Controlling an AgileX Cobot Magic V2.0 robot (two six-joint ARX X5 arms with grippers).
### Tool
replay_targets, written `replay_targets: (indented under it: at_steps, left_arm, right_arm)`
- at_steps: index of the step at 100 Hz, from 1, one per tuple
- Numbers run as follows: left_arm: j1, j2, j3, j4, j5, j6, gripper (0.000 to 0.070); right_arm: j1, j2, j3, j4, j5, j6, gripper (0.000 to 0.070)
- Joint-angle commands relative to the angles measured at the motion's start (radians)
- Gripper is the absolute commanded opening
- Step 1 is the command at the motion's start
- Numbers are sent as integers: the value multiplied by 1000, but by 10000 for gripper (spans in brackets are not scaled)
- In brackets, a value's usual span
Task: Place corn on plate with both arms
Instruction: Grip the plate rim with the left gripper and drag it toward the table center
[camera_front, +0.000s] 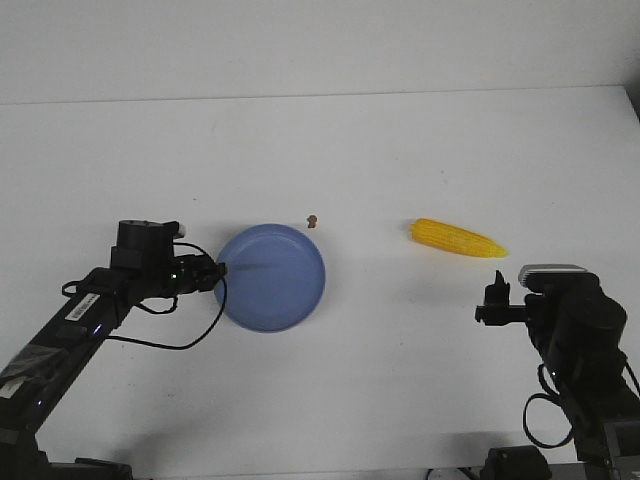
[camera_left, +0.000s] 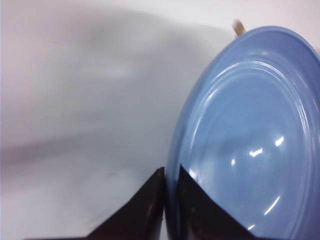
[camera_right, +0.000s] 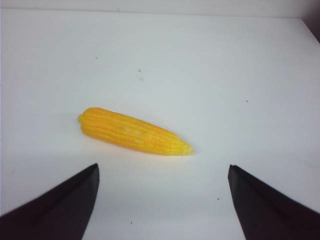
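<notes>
Front view: corn (camera_front: 458, 238) lies on the white table (camera_front: 400, 150), well right of the blue plate (camera_front: 272, 277) — bright yellow, bare, its point toward my right side. My right gripper (camera_right: 162, 200) is spread wide near it; my left gripper (camera_left: 169, 195) pinches the plate's rim.

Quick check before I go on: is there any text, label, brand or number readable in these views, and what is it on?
No text can be read anywhere.
White sticker on the black left robot arm: dark print, too small and blurred to read.
Bright yellow corn cob, round periwinkle-blue plate, white table: no markings visible.
</notes>
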Motion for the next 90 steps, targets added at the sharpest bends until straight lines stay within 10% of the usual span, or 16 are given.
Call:
replay_targets:
  at_steps: [1, 90]
  left_arm:
    - [-21, 25, 11, 18, 12, -16, 7]
    - [-207, 203, 11, 99, -4, -53, 68]
  right_arm:
    - [2, 4, 17, 10, -2, 4, 542]
    - [2, 4, 17, 6, -2, 4, 541]
